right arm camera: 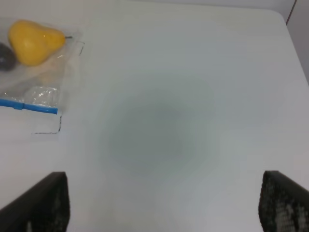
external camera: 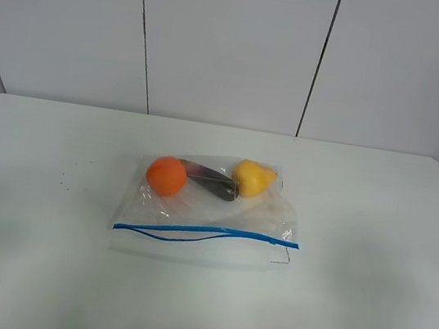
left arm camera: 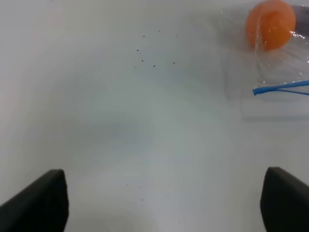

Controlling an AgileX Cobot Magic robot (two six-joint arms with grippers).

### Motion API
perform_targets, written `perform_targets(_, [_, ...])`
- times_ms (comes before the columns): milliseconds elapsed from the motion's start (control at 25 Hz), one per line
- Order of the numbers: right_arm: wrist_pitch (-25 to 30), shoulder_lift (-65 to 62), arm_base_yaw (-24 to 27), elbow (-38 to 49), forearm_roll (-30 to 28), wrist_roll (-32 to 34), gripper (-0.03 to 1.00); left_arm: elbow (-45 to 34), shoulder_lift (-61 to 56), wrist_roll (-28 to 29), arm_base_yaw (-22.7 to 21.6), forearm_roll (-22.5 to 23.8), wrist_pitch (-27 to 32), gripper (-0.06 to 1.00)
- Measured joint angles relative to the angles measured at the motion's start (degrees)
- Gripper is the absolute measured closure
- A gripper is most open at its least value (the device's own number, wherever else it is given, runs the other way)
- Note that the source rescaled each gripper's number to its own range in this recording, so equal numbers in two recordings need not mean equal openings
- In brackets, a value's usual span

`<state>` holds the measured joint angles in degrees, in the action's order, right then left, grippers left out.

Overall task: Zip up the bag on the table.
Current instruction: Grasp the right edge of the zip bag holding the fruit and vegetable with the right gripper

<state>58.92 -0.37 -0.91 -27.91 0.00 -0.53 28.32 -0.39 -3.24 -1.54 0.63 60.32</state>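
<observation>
Two spread, empty jaw pairs flank the bag (external camera: 209, 204); left gripper (left arm camera: 161, 205) hangs off the bag's left end; the bag lies flat on the table (external camera: 22, 267), its blue zip (external camera: 205, 232) running left to right along its near edge; right gripper (right arm camera: 161, 205) hangs off the bag's right end; neither looks nearer.

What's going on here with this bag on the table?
Nothing is being handled yet. The bag lies flat on the table with an orange fruit, a yellow fruit and a dark purple fruit inside. Its blue zip strip looks parted toward the high view's left, so not fully zipped. The left gripper and right gripper both hang open over the table, apart from the bag.
</observation>
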Motion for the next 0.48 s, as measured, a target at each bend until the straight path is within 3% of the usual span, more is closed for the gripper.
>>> perform_targets(360, [0.05, 0.55, 0.00, -0.24, 0.56, 0.00, -0.03, 0.00, 0.00, 0.00, 0.00, 0.00, 0.00, -0.06])
perform_targets(480, [0.11, 6.65, 0.00, -3.29, 2.18, 0.00, -0.03, 0.00, 0.00, 0.00, 0.00, 0.00, 0.00, -0.06])
